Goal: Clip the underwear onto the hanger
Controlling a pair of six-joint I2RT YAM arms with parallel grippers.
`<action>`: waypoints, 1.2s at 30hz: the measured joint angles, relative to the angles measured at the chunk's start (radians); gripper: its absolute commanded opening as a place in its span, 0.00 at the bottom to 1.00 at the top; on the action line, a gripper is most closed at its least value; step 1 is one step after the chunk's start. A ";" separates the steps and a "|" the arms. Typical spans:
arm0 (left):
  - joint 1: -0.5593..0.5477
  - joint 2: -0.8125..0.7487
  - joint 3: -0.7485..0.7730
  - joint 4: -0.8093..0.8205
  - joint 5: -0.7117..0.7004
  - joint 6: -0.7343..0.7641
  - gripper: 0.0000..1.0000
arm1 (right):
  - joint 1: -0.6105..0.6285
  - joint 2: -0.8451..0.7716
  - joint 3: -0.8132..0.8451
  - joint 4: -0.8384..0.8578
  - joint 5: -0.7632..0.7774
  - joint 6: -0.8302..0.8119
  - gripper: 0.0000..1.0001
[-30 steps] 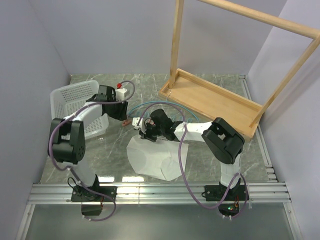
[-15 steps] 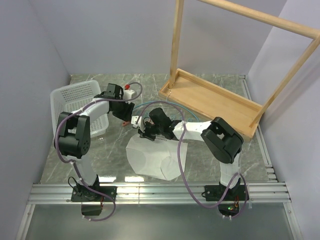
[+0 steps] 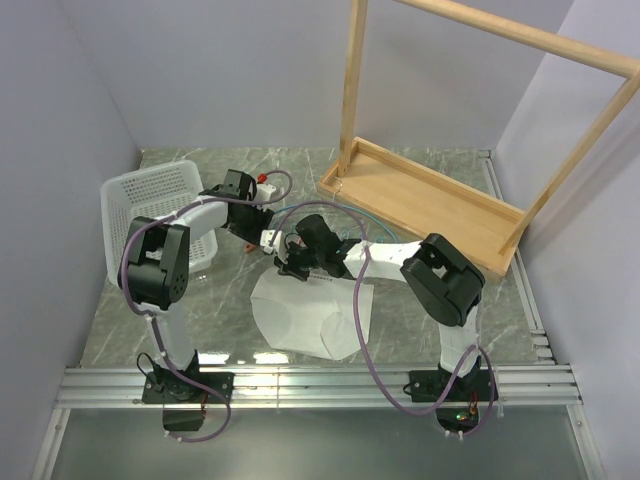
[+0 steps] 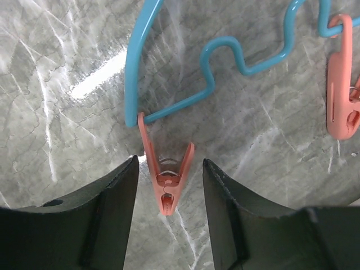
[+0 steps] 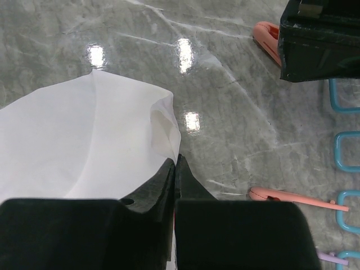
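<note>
I have the left gripper [image 4: 170,163] low over the marble table [image 3: 440,290], jaws spread, with 1 orange-red clip [image 4: 167,183] lying between the fingers and a sliver of tabletop showing on either side of it. That clip hangs off the left end of the hanger [image 4: 135,73], which lies flat on the table. A 2nd clip [image 4: 341,95] sits further right along its wavy bar.

From above, the hanger [image 3: 366,220] is at mid-table, mostly hidden by the 2 arms, between the white basket [image 3: 140,190] on the left and the wooden rack [image 3: 420,195] at the far right.

The right gripper [image 5: 175,161] has its jaws pressed together, pinching the far edge of the underwear [image 5: 84,140]. The rest of the cloth lies spread and creased on the table just near of the hanger, well apart from the basket.

In the right wrist view, another clip [image 5: 292,198] lies beside that gripper, clear of the cloth.
</note>
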 measured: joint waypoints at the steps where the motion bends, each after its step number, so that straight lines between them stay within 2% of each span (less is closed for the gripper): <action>1: 0.000 0.000 0.000 0.000 -0.002 0.000 0.53 | 0.000 0.000 0.000 0.000 0.000 0.000 0.00; 9: -0.003 0.043 0.040 0.007 -0.002 -0.001 0.52 | 0.000 0.000 0.000 0.000 0.000 0.004 0.00; 15: -0.006 0.061 0.053 0.006 -0.002 0.001 0.46 | 0.000 0.000 0.000 -0.001 0.000 0.005 0.00; 16: -0.006 0.063 0.053 0.006 -0.001 0.002 0.40 | 0.000 0.000 0.000 -0.002 0.000 0.006 0.00; 18: -0.006 0.064 0.055 0.006 -0.003 0.001 0.36 | 0.000 0.000 0.000 -0.003 -0.001 0.007 0.00; 25: -0.006 0.064 0.060 -0.007 0.010 -0.015 0.01 | 0.000 0.002 0.002 -0.009 -0.006 0.038 0.00; 36: -0.004 0.064 0.062 -0.014 0.129 -0.166 0.00 | -0.011 0.040 0.040 -0.022 -0.018 0.142 0.00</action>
